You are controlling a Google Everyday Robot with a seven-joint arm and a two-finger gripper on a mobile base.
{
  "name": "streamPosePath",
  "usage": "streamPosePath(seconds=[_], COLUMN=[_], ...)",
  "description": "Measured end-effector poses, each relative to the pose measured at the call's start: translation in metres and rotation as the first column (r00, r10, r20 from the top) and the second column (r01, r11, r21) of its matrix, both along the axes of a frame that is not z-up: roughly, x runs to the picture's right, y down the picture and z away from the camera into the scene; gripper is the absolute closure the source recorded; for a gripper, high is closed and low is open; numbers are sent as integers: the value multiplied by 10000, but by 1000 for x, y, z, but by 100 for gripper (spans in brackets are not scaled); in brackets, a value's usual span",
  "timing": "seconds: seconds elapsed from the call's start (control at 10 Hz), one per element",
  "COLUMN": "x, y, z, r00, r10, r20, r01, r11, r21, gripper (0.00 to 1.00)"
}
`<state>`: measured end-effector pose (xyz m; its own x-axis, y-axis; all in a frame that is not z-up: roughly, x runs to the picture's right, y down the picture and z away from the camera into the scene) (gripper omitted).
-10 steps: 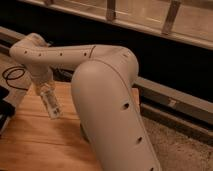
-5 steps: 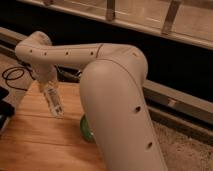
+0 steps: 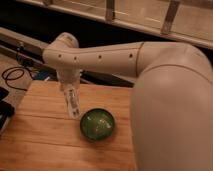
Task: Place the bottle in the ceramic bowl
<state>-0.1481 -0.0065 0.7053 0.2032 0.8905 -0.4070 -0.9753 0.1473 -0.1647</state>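
The dark-green glossy ceramic bowl (image 3: 97, 124) sits on the wooden table (image 3: 45, 145), near its middle. My gripper (image 3: 70, 91) hangs from the white arm's wrist, up and to the left of the bowl. It is shut on the slim clear bottle (image 3: 73, 104), which has a white label. The bottle hangs nearly upright, its lower end just left of the bowl's rim and well above the table. The bottle's cap is hidden.
My large white arm (image 3: 170, 100) fills the right side and covers the table's right part. A black cable (image 3: 12, 75) lies on the floor at the left. A dark object (image 3: 4, 107) sits at the table's left edge. A dark ledge runs behind.
The gripper with the bottle has moved right and nearer to the bowl. The bowl, hidden behind the arm before, now shows in full.
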Motion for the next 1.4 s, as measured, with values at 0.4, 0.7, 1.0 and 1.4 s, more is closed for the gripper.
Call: streamPosePath(seconds=[0.4,0.7,1.0,1.4], x=[54,48,62,108], y=[19,18,32,75], z=[-4,-1,24,60], r00=[9905,9914,9790,9377], r10=[853,823,1334,2362], r20=[-1079,-1014,-1540,-2549], r01=[-870,-859,-1487,-2872], r11=[9961,9958,9846,9397], r21=[-114,-309,-920,-1858], gripper=[100,100,100,99])
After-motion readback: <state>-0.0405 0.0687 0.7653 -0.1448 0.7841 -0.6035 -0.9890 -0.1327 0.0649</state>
